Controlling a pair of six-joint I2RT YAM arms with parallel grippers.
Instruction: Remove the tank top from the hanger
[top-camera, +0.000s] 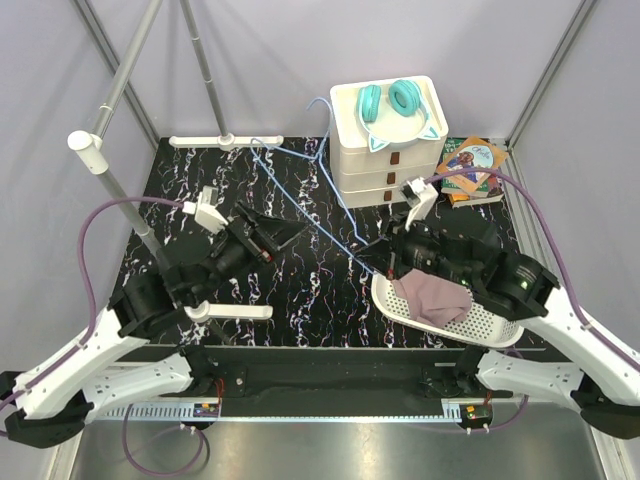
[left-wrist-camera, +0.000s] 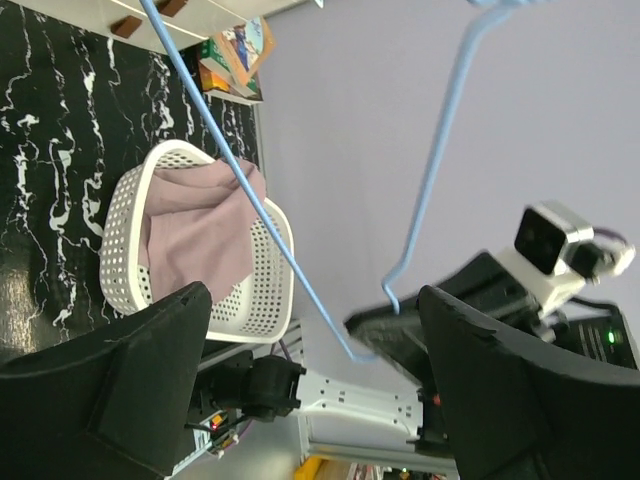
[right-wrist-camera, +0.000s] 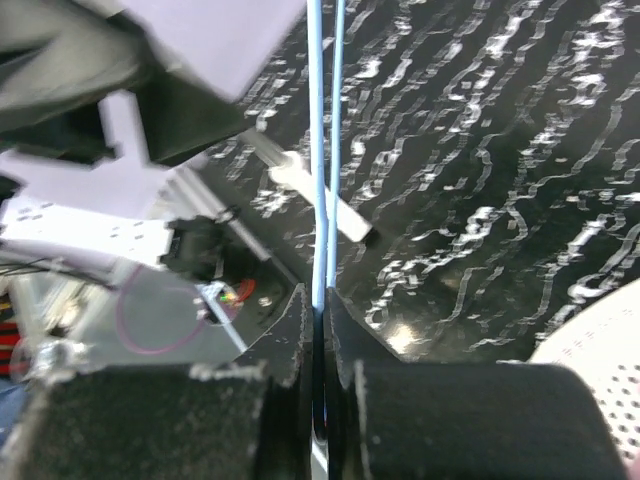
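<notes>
2 arms reach over a black marbled table (top-camera: 300, 300). We see the right gripper (right-wrist-camera: 320, 310) pinched shut on the blue hanger (right-wrist-camera: 318, 150), whose wire slants away toward 11 o'clock. The left gripper (left-wrist-camera: 315, 310) gapes wide, holding nothing. The pink tank top (top-camera: 435, 295) lies off the hanger, in a white basket (top-camera: 495, 325) at 4 o'clock.
</notes>
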